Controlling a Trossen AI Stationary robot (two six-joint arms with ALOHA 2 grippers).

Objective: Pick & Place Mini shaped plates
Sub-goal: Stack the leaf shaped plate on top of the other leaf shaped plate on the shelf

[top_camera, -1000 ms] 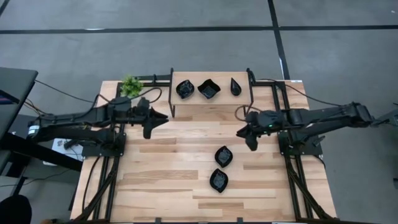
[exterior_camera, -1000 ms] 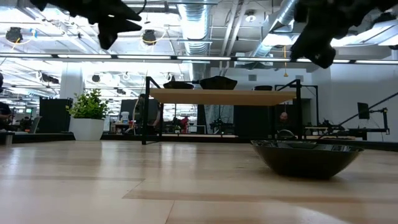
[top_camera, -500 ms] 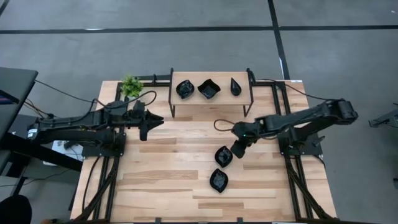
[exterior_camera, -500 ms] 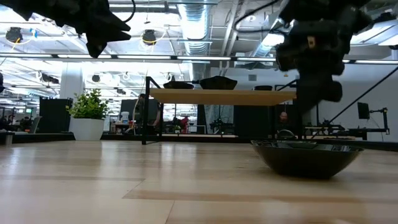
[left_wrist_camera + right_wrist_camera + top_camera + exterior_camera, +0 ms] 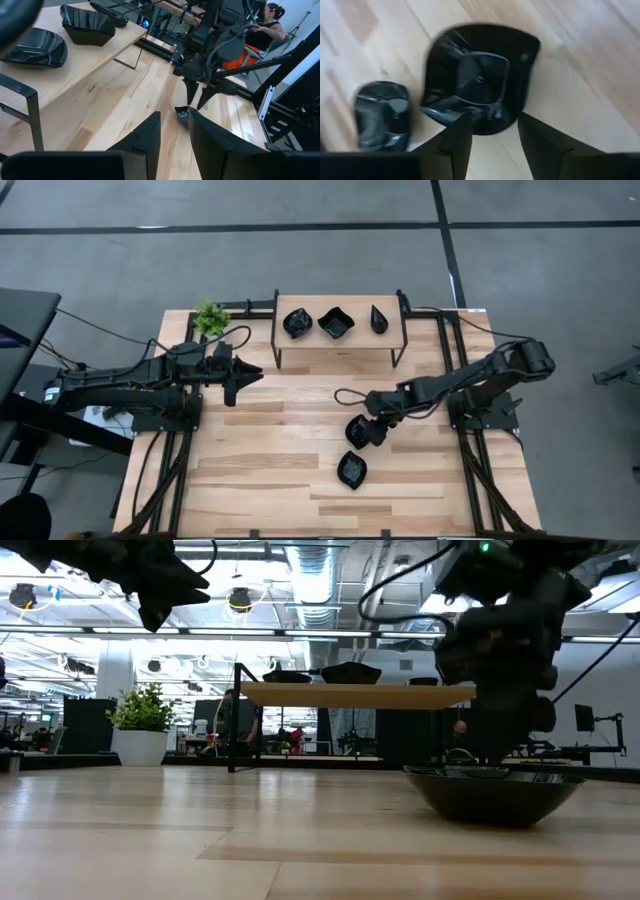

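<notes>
Over the mid-surface (image 5: 270,450), our right hand (image 5: 372,428) has dropped from shelf (image 5: 338,346) height onto the upper plate (image 5: 359,432), fingers spread astride its rim, not yet gripping. Glossy black, wavy-edged; second plate (image 5: 351,469) just beside. Left hand (image 5: 240,372) waits, released, near the shelf.

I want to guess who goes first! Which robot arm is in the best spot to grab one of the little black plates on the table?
The right arm. Its tool hangs open right over the nearer black plate on the table. The left tool waits far off, near the shelf.
</notes>
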